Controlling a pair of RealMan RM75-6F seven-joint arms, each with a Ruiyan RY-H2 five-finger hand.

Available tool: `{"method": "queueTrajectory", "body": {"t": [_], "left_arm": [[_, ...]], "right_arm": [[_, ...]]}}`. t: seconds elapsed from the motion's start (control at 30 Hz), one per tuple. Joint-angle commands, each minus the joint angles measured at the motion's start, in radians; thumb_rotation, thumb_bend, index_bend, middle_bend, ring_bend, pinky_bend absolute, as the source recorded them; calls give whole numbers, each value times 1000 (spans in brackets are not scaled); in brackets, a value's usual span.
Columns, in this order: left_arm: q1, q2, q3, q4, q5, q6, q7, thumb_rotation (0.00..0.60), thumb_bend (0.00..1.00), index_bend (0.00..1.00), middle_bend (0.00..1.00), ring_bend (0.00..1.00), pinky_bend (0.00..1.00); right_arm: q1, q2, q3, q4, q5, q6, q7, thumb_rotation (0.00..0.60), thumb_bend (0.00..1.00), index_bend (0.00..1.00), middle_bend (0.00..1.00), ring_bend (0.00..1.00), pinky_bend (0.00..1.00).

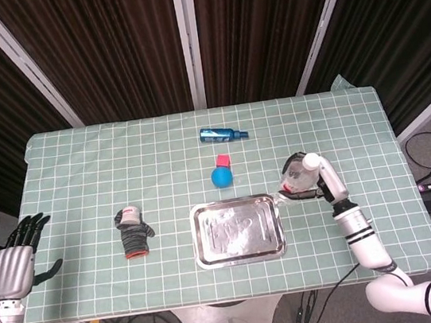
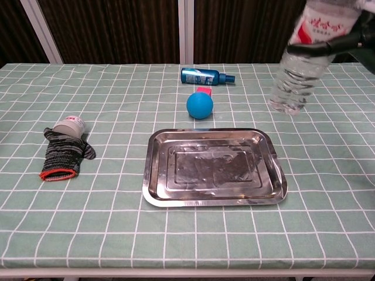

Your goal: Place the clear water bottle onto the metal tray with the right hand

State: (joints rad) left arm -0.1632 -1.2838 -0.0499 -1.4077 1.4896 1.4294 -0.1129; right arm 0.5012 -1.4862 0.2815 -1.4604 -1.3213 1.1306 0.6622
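My right hand [image 1: 316, 177] grips the clear water bottle [image 2: 303, 58] around its red and white label and holds it lifted off the table, tilted, just right of the metal tray [image 1: 237, 230]. In the head view the clear water bottle [image 1: 295, 177] shows above the tray's right rear corner. In the chest view only dark fingers [image 2: 345, 40] show at the top right edge, wrapped on the bottle. The metal tray [image 2: 214, 167] lies empty at the table's front centre. My left hand [image 1: 16, 258] hangs open beyond the table's left edge, holding nothing.
A blue ball [image 1: 222, 177] with a small red block [image 1: 223, 160] behind it sits behind the tray. A blue bottle [image 1: 223, 135] lies on its side further back. A striped glove with a white jar [image 1: 133, 230] lies left of the tray.
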Motion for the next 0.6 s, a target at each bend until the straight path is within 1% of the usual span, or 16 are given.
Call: {"method": "queueTrajectory", "body": {"t": [0.03, 0.1, 0.17, 0.23, 0.33, 0.37, 0.4, 0.47, 0.57, 0.6], "left_arm": [[-2, 2, -3, -3, 0, 1, -2, 600, 233, 162, 180, 87, 190], [-4, 4, -5, -6, 2, 2, -3, 600, 233, 162, 180, 87, 190], [-3, 7, -4, -7, 3, 2, -3, 600, 233, 162, 180, 87, 190], [-1, 8, -2, -7, 2, 1, -4, 600, 233, 163, 180, 87, 191], [3, 6, 4, -10, -2, -2, 1, 600, 234, 163, 180, 87, 190], [4, 6, 5, -12, -2, -2, 3, 600, 234, 162, 180, 87, 190], [4, 6, 4, -12, -4, -3, 4, 600, 233, 162, 180, 87, 190], [2, 2, -2, -9, -8, -3, -2, 600, 233, 163, 180, 87, 190], [0, -5, -6, 3, -12, -5, -15, 600, 233, 162, 180, 87, 190], [0, -5, -4, 5, -12, -8, -17, 600, 233, 162, 180, 87, 191]], "right_arm": [[-20, 5, -10, 45, -10, 30, 25, 600, 164, 852, 688, 548, 587], [-30, 20, -6, 14, -19, 53, 17, 600, 164, 851, 688, 548, 587], [-15, 8, -6, 2, -7, 25, 7, 600, 165, 850, 688, 548, 587], [23, -30, 3, 7, 6, -19, -10, 600, 165, 849, 688, 548, 587], [106, -122, 31, 47, 29, -87, -61, 600, 165, 848, 688, 548, 587], [120, -140, 40, 46, 38, -95, -72, 600, 165, 847, 687, 548, 587], [117, -138, 41, 35, 37, -84, -80, 600, 165, 844, 685, 548, 587], [74, -88, 26, 11, 1, -12, -112, 600, 165, 840, 683, 548, 587], [-33, 23, 5, -26, -8, 88, -71, 600, 165, 840, 682, 549, 587], [-60, 45, 1, -31, -3, 111, -59, 600, 165, 840, 682, 548, 587]]}}
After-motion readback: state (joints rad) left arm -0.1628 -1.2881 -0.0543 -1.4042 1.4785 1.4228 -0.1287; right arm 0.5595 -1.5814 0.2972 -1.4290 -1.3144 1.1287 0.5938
